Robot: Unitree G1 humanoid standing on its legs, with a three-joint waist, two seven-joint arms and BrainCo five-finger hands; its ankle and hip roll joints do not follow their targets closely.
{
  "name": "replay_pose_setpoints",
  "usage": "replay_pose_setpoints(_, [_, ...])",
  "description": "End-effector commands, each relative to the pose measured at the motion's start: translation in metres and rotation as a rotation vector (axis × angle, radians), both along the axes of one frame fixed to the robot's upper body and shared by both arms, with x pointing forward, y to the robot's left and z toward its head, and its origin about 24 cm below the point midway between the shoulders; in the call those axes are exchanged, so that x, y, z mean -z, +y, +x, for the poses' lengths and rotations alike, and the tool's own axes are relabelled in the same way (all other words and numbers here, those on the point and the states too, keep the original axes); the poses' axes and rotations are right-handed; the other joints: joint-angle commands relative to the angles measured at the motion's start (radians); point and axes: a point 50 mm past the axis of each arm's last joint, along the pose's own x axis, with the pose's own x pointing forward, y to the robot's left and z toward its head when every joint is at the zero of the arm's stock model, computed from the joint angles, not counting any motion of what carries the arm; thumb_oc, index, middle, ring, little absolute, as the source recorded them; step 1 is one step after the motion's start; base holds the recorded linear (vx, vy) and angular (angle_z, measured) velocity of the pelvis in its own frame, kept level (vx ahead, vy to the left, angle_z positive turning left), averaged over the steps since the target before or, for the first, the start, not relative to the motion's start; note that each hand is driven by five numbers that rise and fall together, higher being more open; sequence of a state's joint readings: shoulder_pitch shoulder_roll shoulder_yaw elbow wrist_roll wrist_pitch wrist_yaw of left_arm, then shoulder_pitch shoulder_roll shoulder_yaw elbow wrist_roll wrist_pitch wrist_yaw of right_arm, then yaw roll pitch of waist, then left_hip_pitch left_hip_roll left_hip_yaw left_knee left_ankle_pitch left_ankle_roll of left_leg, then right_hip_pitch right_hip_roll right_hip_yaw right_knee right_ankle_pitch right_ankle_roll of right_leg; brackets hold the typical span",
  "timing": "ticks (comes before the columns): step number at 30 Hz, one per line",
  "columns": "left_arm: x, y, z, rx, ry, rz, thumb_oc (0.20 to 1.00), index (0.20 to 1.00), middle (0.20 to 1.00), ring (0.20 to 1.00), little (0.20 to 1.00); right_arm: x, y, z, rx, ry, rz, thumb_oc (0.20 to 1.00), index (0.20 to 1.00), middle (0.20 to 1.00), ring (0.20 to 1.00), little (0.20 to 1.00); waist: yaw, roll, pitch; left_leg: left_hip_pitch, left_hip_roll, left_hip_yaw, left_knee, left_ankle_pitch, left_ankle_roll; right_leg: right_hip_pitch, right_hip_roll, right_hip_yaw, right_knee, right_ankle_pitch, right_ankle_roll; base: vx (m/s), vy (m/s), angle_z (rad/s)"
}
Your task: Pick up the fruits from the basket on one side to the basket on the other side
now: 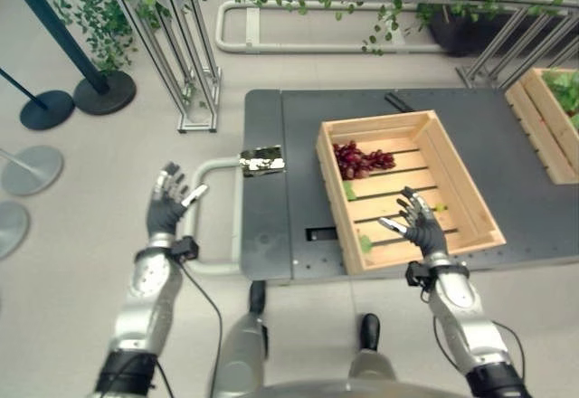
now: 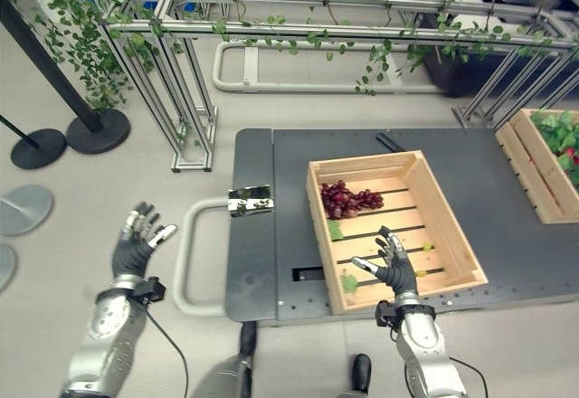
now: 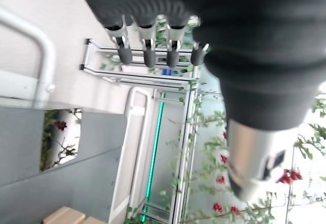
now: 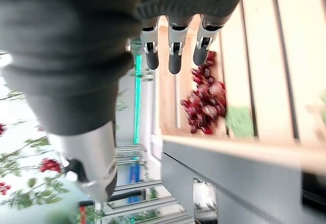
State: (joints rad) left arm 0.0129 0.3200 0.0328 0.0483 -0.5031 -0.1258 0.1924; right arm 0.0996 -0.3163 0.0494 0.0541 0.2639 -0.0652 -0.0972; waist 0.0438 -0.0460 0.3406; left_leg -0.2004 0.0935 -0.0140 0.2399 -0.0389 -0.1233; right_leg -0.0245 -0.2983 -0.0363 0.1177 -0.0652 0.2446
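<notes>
1. Right hand [image 1: 422,226] hovers over the near part of the wooden crate [image 1: 470,194] on our dark tabletop [image 1: 271,226]; fingers spread & straight, holding nothing.
2. Its wrist view agrees: fingertips [image 4: 174,63] straight, pointing toward the fruit w/ a gap between.
3. Left hand [image 1: 166,206] is raised over the floor [image 1: 72,235], well left of the tabletop, near the cart's grey handle bar [image 1: 204,181]; fingers apart, empty.
4. Task fruit: red grapes [image 1: 360,158] lie in the crate's far-left corner, on the slats, apart from our right hand.
5. Few green leaves [image 1: 349,190] sit on the slats along the crate's left side.
6. 2nd wooden crate [image 1: 543,127] stands at the tabletop's far right edge w/ greenery [image 1: 565,86] in it; we can't tell what else it holds.
7. Small shiny plate [image 1: 261,160] sits on the tabletop's left strip, just left of the near crate.
8. Metal frame [image 1: 181,54] w/ vines stands beyond the tabletop; round black stand bases [image 1: 104,92] sit on the floor at far left.
</notes>
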Motion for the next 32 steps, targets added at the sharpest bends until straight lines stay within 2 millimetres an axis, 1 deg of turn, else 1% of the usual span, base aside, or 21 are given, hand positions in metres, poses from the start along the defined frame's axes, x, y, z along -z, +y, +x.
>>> replay_pose_setpoints(1, [-0.031,0.005,-0.001,0.008,-0.157,0.059,1.0,1.0,1.0,1.0,1.0,-0.038,0.003,0.016,-0.041,-0.19,-0.009,1.0,1.0,1.0,1.0,1.0,0.023,0.0,-0.058,0.094,0.133,-0.047,-0.244,0.13,-0.022,0.018,0.017,-0.008,-0.011,-0.011,-0.044,-0.08,-0.451,0.63])
replay_pose_setpoints(2, [-0.03,0.006,-0.003,0.002,-0.157,0.035,1.0,1.0,1.0,1.0,1.0,-0.038,0.002,0.017,-0.047,-0.185,-0.01,1.0,1.0,1.0,1.0,1.0,0.027,0.003,-0.061,0.081,0.153,-0.048,-0.23,0.139,-0.035,0.051,0.033,-0.039,-0.058,-0.016,-0.054,-0.12,-0.458,0.24])
replay_pose_setpoints(3, [-0.026,0.003,-0.003,0.001,-0.147,0.0,1.0,1.0,1.0,1.0,1.0,-0.038,-0.001,0.016,-0.038,-0.187,-0.009,1.0,1.0,1.0,1.0,1.0,0.024,0.015,-0.052,0.04,0.155,-0.065,-0.165,0.15,-0.047,0.082,0.049,-0.053,-0.102,-0.013,-0.073,-0.12,-0.398,0.17])
replay_pose_setpoints(4, [-0.023,-0.001,-0.004,0.008,-0.146,-0.028,1.0,1.0,1.0,1.0,1.0,-0.039,-0.003,0.016,-0.037,-0.184,-0.014,1.0,1.0,1.0,1.0,1.0,0.026,0.031,-0.041,0.021,0.154,-0.074,-0.152,0.187,-0.063,0.109,0.065,-0.068,-0.125,-0.018,-0.083,-0.16,-0.378,0.37])
replay_pose_setpoints(5, [-0.018,-0.006,-0.005,0.005,-0.13,-0.063,1.0,1.0,1.0,1.0,1.0,-0.04,-0.01,0.013,-0.026,-0.18,-0.055,1.0,1.0,1.0,1.0,1.0,0.022,0.062,-0.013,0.0,0.169,-0.056,-0.187,0.286,-0.084,0.16,0.1,-0.118,-0.141,-0.039,-0.103,-0.11,-0.229,0.56])
replay_pose_setpoints(6, [-0.018,-0.006,-0.004,0.005,-0.13,-0.064,1.0,1.0,1.0,1.0,1.0,-0.04,-0.011,0.013,-0.026,-0.18,-0.056,1.0,1.0,1.0,1.0,1.0,0.018,0.064,-0.01,0.003,0.169,-0.06,-0.191,0.289,-0.085,0.165,0.101,-0.123,-0.142,-0.039,-0.103,-0.15,-0.284,0.81])
replay_pose_setpoints(7, [-0.017,-0.008,-0.004,0.007,-0.127,-0.069,1.0,1.0,1.0,1.0,1.0,-0.042,-0.016,0.012,-0.005,-0.185,-0.064,1.0,1.0,1.0,1.0,1.0,0.006,0.07,-0.004,-0.012,0.182,0.017,-0.214,0.307,-0.071,0.161,0.125,-0.144,-0.134,-0.048,-0.119,-0.14,-0.271,0.68])
replay_pose_setpoints(8, [-0.015,-0.009,-0.006,0.016,-0.122,-0.068,1.0,1.0,1.0,1.0,1.0,-0.039,-0.016,0.011,-0.009,-0.174,-0.068,1.0,1.0,1.0,1.0,1.0,0.013,0.066,-0.002,0.004,0.166,-0.008,-0.221,0.288,-0.062,0.151,0.147,-0.149,-0.126,-0.057,-0.131,-0.21,-0.353,0.44])
replay_pose_setpoints(10, [-0.013,-0.012,-0.007,0.022,-0.116,-0.078,1.0,1.0,1.0,1.0,1.0,-0.035,-0.019,0.007,0.01,-0.154,-0.064,1.0,1.0,1.0,1.0,1.0,0.007,0.06,-0.012,-0.001,0.147,-0.001,-0.198,0.271,-0.05,0.157,0.168,-0.173,-0.152,-0.044,-0.14,-0.22,-0.299,0.23])
replay_pose_setpoints(11, [-0.012,-0.012,-0.007,0.025,-0.113,-0.073,1.0,1.0,1.0,1.0,1.0,-0.033,-0.02,0.005,0.019,-0.147,-0.06,1.0,1.0,1.0,1.0,1.0,0.001,0.057,-0.011,-0.005,0.127,0.012,-0.142,0.25,-0.043,0.159,0.172,-0.189,-0.16,-0.041,-0.147,-0.25,-0.261,0.46])
replay_pose_setpoints(12, [-0.011,-0.012,-0.009,0.028,-0.109,-0.069,1.0,1.0,1.0,1.0,1.0,-0.031,-0.02,0.003,0.018,-0.135,-0.057,1.0,1.0,1.0,1.0,1.0,-0.004,0.053,-0.019,0.014,0.107,0.028,-0.123,0.197,-0.021,0.15,0.175,-0.202,-0.165,-0.033,-0.149,-0.2,-0.208,0.45])
replay_pose_setpoints(13, [-0.009,-0.013,-0.011,0.032,-0.1,-0.073,1.0,1.0,1.0,1.0,1.0,-0.028,-0.019,0.002,0.019,-0.126,-0.05,1.0,1.0,1.0,1.0,1.0,-0.005,0.053,-0.026,0.02,0.091,0.029,-0.124,0.196,-0.02,0.15,0.184,-0.21,-0.182,-0.026,-0.15,-0.16,-0.173,0.25])
replay_pose_setpoints(14, [-0.008,-0.012,-0.013,0.033,-0.096,-0.07,1.0,1.0,1.0,1.0,1.0,-0.025,-0.019,0.001,0.016,-0.113,-0.045,1.0,1.0,1.0,1.0,1.0,-0.006,0.048,-0.033,0.029,0.071,0.023,-0.109,0.165,-0.009,0.152,0.187,-0.217,-0.196,-0.02,-0.156,-0.13,-0.137,0.14])
replay_pose_setpoints(16, [-0.007,-0.012,-0.014,0.042,-0.09,-0.067,1.0,1.0,1.0,1.0,1.0,-0.021,-0.016,0.001,0.005,-0.099,-0.026,1.0,1.0,1.0,1.0,1.0,0.002,0.039,-0.045,0.053,-0.003,-0.028,-0.099,0.116,0.011,0.134,0.196,-0.213,-0.203,-0.008,-0.166,-0.15,-0.143,0.14])
replay_pose_setpoints(17, [-0.006,-0.012,-0.015,0.046,-0.082,-0.069,1.0,1.0,1.0,1.0,1.0,-0.018,-0.011,0.003,-0.015,-0.087,-0.015,1.0,1.0,1.0,1.0,1.0,0.007,0.032,-0.059,0.08,-0.072,-0.076,-0.115,0.074,0.035,0.123,0.208,-0.21,-0.205,-0.001,-0.168,-0.1,-0.107,0.08])
replay_pose_setpoints(19, [-0.006,-0.012,-0.015,0.046,-0.082,-0.068,1.0,1.0,1.0,1.0,1.0,-0.018,-0.011,0.003,-0.015,-0.087,-0.014,1.0,1.0,1.0,1.0,1.0,0.005,0.031,-0.058,0.083,-0.073,-0.078,-0.116,0.073,0.035,0.126,0.207,-0.211,-0.205,-0.003,-0.167,-0.04,-0.015,0.08])
replay_pose_setpoints(20, [-0.002,-0.015,-0.016,0.067,-0.067,-0.072,1.0,1.0,1.0,1.0,1.0,-0.017,-0.005,0.005,-0.032,-0.086,0.012,1.0,1.0,1.0,1.0,1.0,0.0,0.048,-0.077,0.115,-0.07,-0.102,-0.16,0.085,0.037,0.117,0.225,-0.206,-0.197,0.005,-0.166,-0.02,0.035,0.17])
replay_pose_setpoints(22, [0.0,-0.016,-0.017,0.072,-0.055,-0.07,1.0,1.0,1.0,1.0,1.0,-0.014,-0.004,0.003,-0.033,-0.074,0.014,1.0,1.0,1.0,1.0,1.0,0.0,0.049,-0.081,0.135,-0.063,-0.101,-0.184,0.088,0.04,0.123,0.227,-0.212,-0.19,-0.001,-0.169,-0.03,0.035,0.17])
replay_pose_setpoints(26, [0.008,-0.022,-0.018,0.087,-0.024,-0.093,1.0,1.0,1.0,1.0,1.0,-0.003,-0.001,-0.001,-0.027,-0.032,0.041,1.0,1.0,1.0,1.0,1.0,-0.005,0.046,-0.085,0.151,-0.055,-0.099,-0.194,0.086,0.04,0.129,0.218,-0.221,-0.171,0.0,-0.17,-0.03,0.03,0.09])
replay_pose_setpoints(27, [0.012,-0.023,-0.018,0.101,0.006,-0.07,1.0,1.0,1.0,1.0,1.0,0.004,-0.001,-0.003,-0.025,0.004,0.043,1.0,1.0,1.0,1.0,1.0,-0.007,0.044,-0.089,0.151,-0.058,-0.098,-0.186,0.084,0.035,0.134,0.212,-0.224,-0.179,0.009,-0.165,-0.05,0.054,0.07])
replay_pose_setpoints(32, [0.026,-0.026,-0.02,0.133,0.068,-0.104,1.0,1.0,1.0,1.0,1.0,0.015,0.0,-0.006,-0.031,0.062,0.029,1.0,1.0,1.0,1.0,1.0,-0.007,0.04,-0.103,0.171,-0.07,-0.079,-0.188,0.063,0.049,0.148,0.189,-0.22,-0.192,0.026,-0.146,-0.05,0.068,-0.04])
